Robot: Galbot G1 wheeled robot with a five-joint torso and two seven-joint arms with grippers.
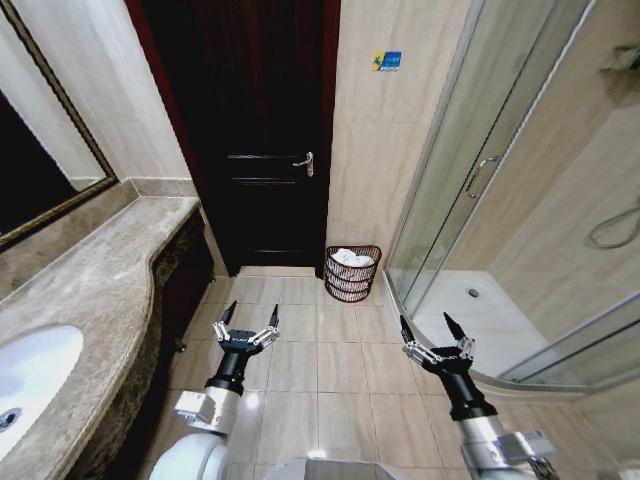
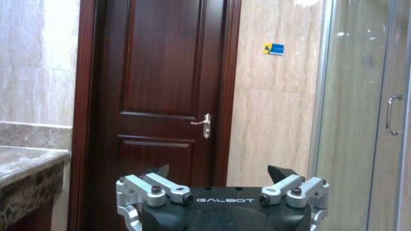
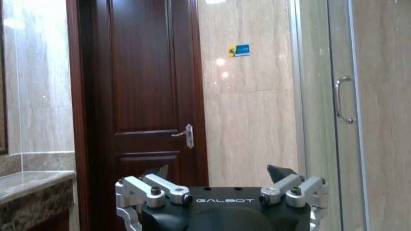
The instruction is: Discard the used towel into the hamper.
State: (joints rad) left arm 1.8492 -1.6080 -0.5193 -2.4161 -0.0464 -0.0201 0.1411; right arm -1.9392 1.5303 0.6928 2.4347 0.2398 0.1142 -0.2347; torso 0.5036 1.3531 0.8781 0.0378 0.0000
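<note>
standing by the far wall beside the door (image 1: 262, 130), the hamper (image 1: 352, 274) is already holding white cloth. left gripper (image 1: 246, 325) and right gripper (image 1: 433, 335) are hovering spread and empty, so confirming the towel sits fully inside seems wise.

We hold both arms forward and low, side by side; the left gripper (image 1: 247, 325) points ahead with jaws spread wide and empty; the right gripper (image 1: 430, 334) matches it, jaws likewise apart.
</note>
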